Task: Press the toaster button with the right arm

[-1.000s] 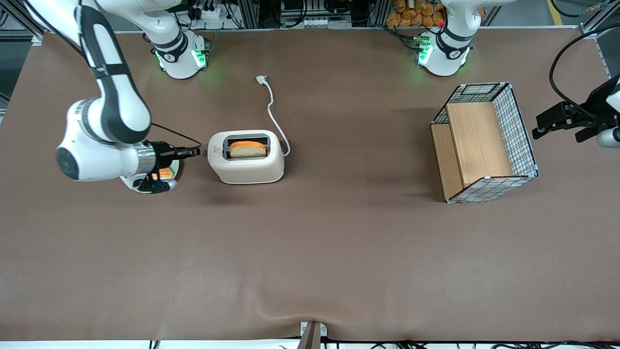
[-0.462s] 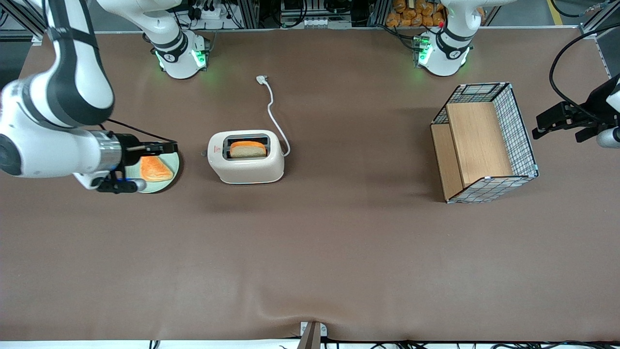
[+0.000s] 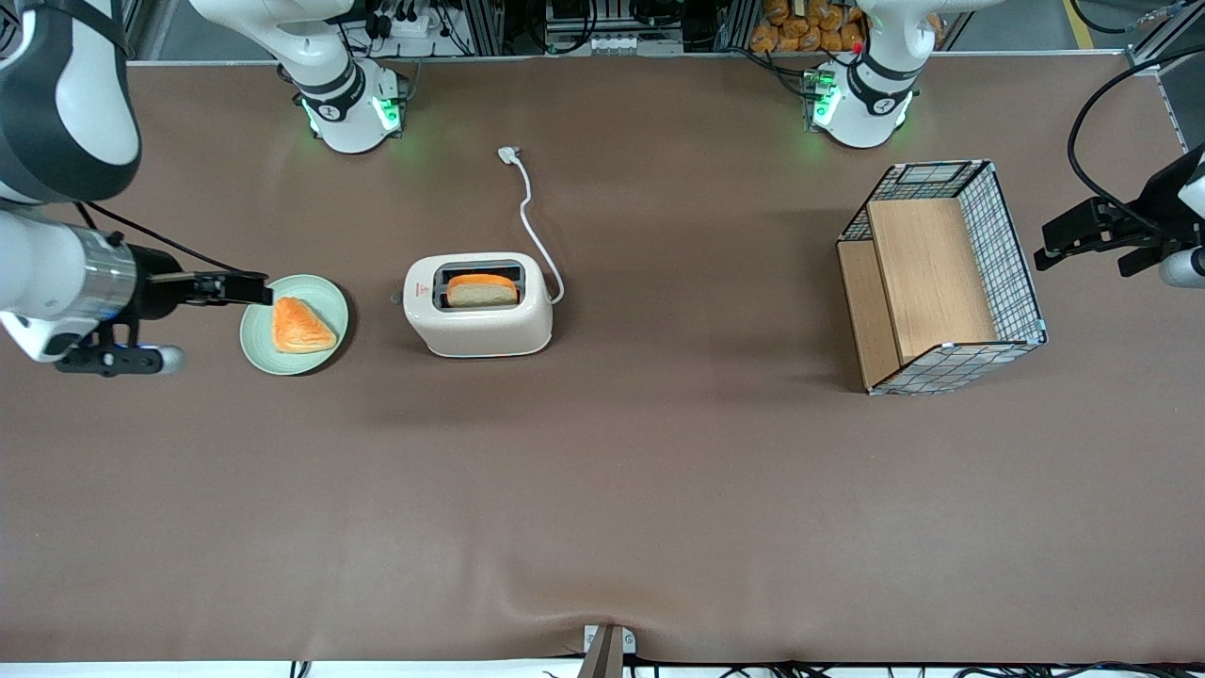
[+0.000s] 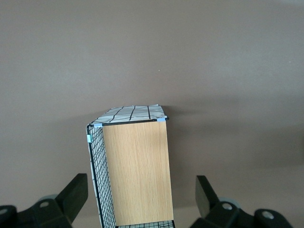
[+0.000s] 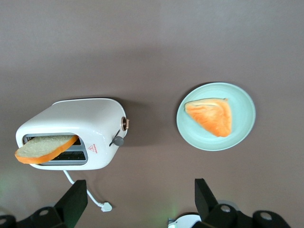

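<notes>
The cream-white toaster (image 3: pixel 478 318) (image 5: pixel 90 118) stands mid-table with a slice of bread (image 3: pixel 482 289) (image 5: pixel 45 148) sticking out of one slot. Its small grey toaster button (image 3: pixel 396 298) (image 5: pixel 118 140) juts from the narrow end that faces the working arm's end of the table. The right arm's black gripper (image 3: pixel 259 287) (image 5: pixel 140 199) hovers open over the edge of a green plate (image 3: pixel 256 341) (image 5: pixel 237 135), well apart from the button and holding nothing. The plate lies between the gripper and the toaster.
A toast triangle (image 3: pixel 301 327) (image 5: pixel 211 115) lies on the plate. The toaster's white cord (image 3: pixel 532 221) runs away from the front camera to a loose plug (image 3: pixel 508 153) (image 5: pixel 105 206). A wire basket with wooden panels (image 3: pixel 941 278) (image 4: pixel 135 171) stands toward the parked arm's end.
The gripper has drawn back from the toaster's button end toward the working arm's end of the table. It has uncovered the plate and its toast. The toaster has not shifted.
</notes>
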Robot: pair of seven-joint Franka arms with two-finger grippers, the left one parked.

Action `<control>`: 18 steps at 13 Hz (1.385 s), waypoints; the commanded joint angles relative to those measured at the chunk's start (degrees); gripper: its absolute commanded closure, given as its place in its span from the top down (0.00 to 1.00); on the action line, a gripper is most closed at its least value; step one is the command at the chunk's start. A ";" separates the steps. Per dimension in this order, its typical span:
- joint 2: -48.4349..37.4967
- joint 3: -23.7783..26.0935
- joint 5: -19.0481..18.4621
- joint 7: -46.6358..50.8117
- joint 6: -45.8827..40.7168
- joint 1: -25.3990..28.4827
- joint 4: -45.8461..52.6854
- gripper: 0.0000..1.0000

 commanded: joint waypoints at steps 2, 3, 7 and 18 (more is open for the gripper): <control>0.25 0.68 -4.58 0.14 -3.71 -0.96 7.16 1.00; 0.24 0.68 -4.68 0.31 -5.37 -0.96 8.74 1.00; -3.00 0.50 -5.55 -0.21 -5.21 -2.45 10.34 1.00; -11.45 -0.64 -9.07 -5.91 0.40 -2.89 4.46 1.00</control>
